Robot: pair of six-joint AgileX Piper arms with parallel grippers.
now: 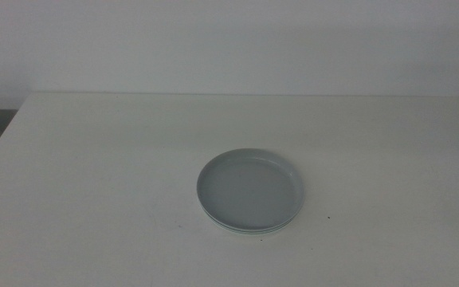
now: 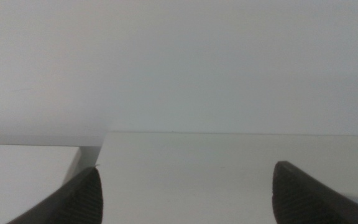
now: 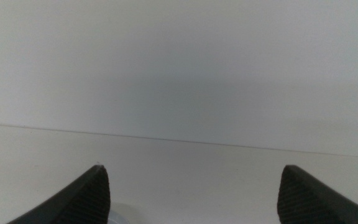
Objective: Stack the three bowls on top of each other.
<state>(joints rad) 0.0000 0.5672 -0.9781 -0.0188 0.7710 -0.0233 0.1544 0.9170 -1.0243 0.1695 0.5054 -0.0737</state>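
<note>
Both grippers wide apart — empty

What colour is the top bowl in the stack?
Grey; the top bowl shows best in the middle view.

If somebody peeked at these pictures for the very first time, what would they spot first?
Their eye would land on the stack of shallow round plastic bowls, grey one on top, slightly right of centre on the plain white table; thin paler rims peek out below it. After that, the dark jaws of the left gripper and right gripper, spread wide over bare table, holding nothing.
</note>
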